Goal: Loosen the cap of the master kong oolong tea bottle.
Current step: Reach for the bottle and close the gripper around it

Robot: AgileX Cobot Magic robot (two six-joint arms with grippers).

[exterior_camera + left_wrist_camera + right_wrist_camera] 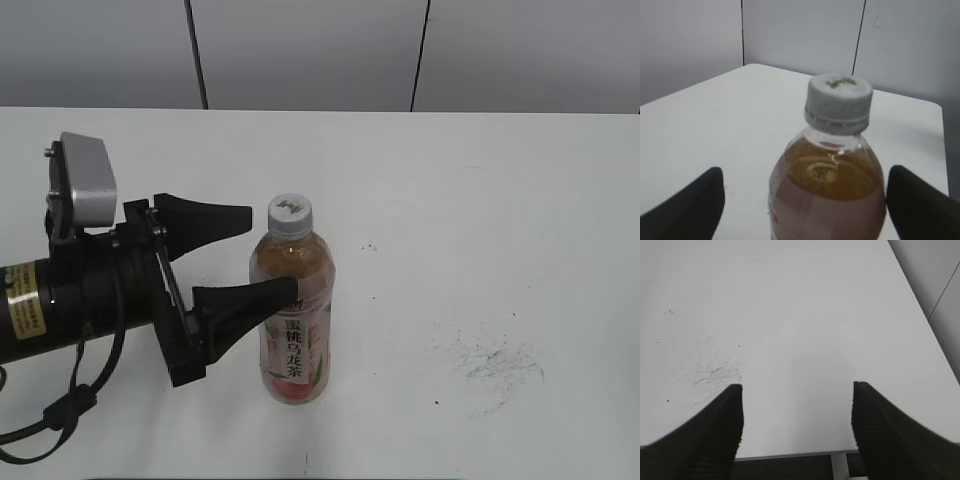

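The master kong oolong tea bottle [293, 330] stands upright on the white table [480, 200], with amber tea and a pink label. Its white-grey cap [290, 214] is on the neck. My left gripper [272, 255] is open, with one black finger on each side of the bottle's shoulder, below the cap. In the left wrist view the bottle [827, 195] and cap [838, 102] sit between the fingers of the left gripper [805, 200]; the right finger is close to the bottle's side and the left finger stands apart. My right gripper [797, 390] is open and empty over the table's near edge.
Dark scuff marks [495, 362] lie on the table to the right of the bottle and also show in the right wrist view [710, 372]. The table's front edge [790, 456] is just under the right gripper. Grey wall panels stand behind the table.
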